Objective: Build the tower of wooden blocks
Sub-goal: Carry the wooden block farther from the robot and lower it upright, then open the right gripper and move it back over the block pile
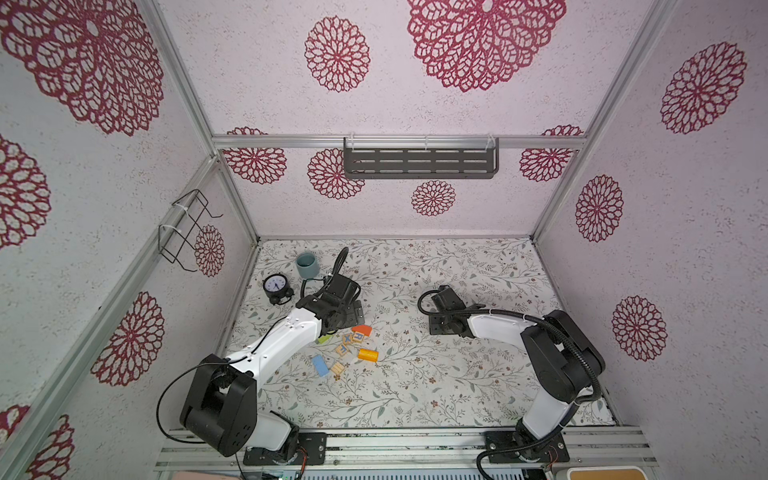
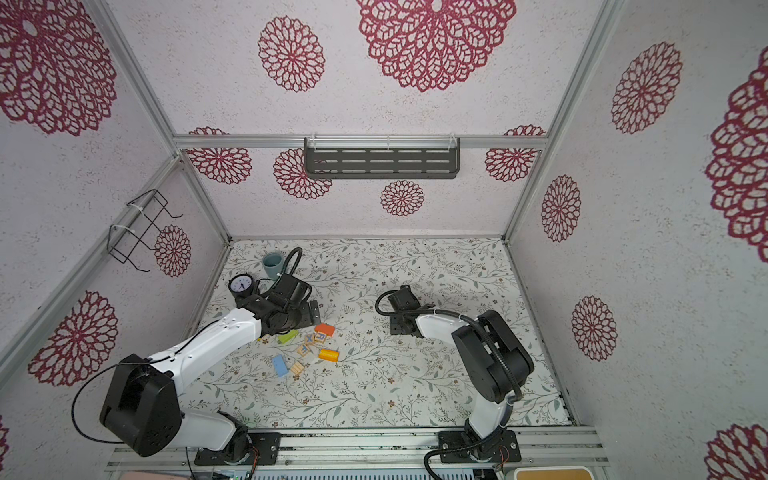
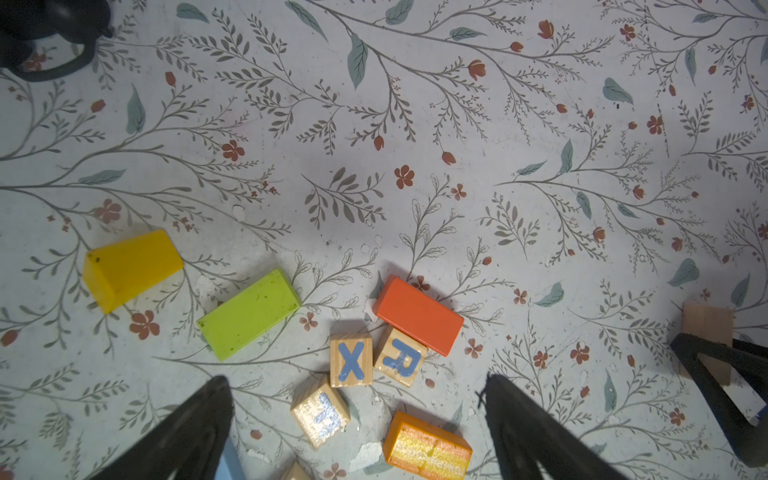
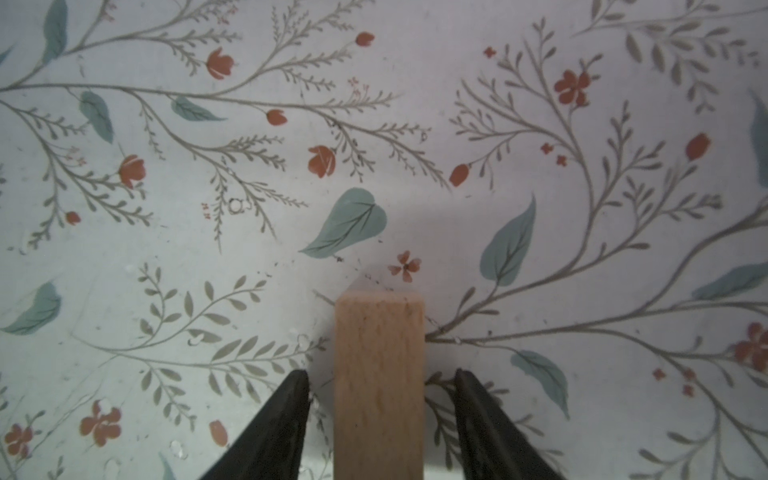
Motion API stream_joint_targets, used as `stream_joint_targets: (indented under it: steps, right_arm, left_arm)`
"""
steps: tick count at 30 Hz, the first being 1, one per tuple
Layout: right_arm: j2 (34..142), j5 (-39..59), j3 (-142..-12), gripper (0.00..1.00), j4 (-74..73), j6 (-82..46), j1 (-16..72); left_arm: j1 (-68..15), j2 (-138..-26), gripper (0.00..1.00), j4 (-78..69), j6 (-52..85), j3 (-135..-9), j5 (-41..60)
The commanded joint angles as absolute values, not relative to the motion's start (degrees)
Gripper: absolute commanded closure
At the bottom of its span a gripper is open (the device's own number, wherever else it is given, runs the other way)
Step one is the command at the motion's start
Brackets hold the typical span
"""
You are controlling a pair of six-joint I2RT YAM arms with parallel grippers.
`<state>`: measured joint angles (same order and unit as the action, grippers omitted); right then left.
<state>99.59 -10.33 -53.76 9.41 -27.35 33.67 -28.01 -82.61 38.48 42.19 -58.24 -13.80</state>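
Note:
Loose wood blocks lie left of centre in both top views: an orange block [image 1: 362,330], a green one [image 1: 323,339], an orange cylinder [image 1: 368,355] and a light blue one [image 1: 320,365]. The left wrist view adds a yellow block [image 3: 131,268] and letter cubes X [image 3: 351,359] and R [image 3: 401,357]. My left gripper [image 3: 356,380] hovers open over these cubes, touching none. My right gripper [image 4: 380,374] is open around a plain wood block [image 4: 379,353] on the mat, with a gap at each finger [image 4: 291,407]. No tower is in view.
A black alarm clock [image 1: 275,286] and a grey-blue cup [image 1: 306,266] stand at the back left, close behind my left wrist. A wire rack [image 1: 187,228] hangs on the left wall. A dark shelf [image 1: 419,162] hangs on the back wall.

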Motion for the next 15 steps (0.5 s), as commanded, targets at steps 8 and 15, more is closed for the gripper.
stream_joint_targets:
  steps: [8,15]
  right_arm:
    - [93.85,-8.56,-60.49,0.42,17.93,-21.48,35.18]
    - [96.40,-3.14,-69.39,0.47,23.24,-13.63,40.02]
  left_arm:
    - [-27.80,-75.75,0.03,41.86,43.43,-58.07,-18.78]
    - [-26.75,-68.59,0.03,44.10,46.31,-54.00,-20.26]
